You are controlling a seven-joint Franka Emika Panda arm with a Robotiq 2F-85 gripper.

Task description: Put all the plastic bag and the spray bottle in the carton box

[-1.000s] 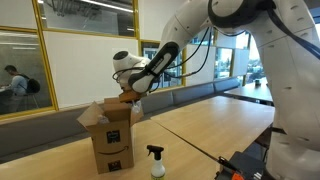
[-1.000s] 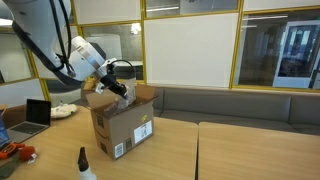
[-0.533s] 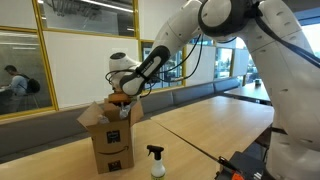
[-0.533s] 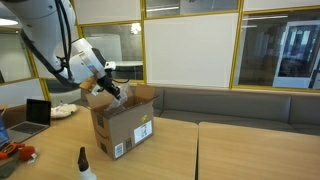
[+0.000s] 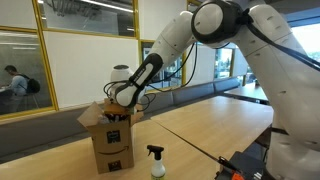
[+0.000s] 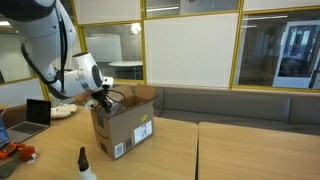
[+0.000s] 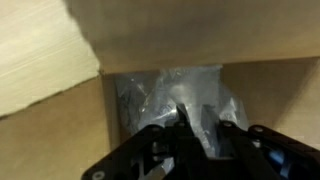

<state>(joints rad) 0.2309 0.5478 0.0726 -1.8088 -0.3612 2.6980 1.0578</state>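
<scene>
One heap of the plastic bag (image 7: pixel 165 100) is at the fingers, near the top opening of the single carton box (image 7: pixel 270 35), clear and wrinkled against the brown cardboard. How many separate bags make up the heap cannot be told from the blurred wrist view.

The box (image 5: pixel 112 145) stands upright on the worktop (image 5: pixel 200 125) with its top flaps open, seen in both exterior views (image 6: pixel 125 130).

One spray bottle (image 5: pixel 155 163) stands upright on the worktop outside the box, near its front corner and apart from it. It shows again in an exterior view (image 6: pixel 83 165).

The two fingers (image 7: pixel 186 128) reach down into the box from above. They stand close together with a narrow gap, and shiny film shows in that gap. Their tips are at the bag. Whether they pinch the film or merely rest against it cannot be told.

In both exterior views the fingers show at the box's opening, and only the one arm (image 5: pixel 165 50) shows above the opening.
</scene>
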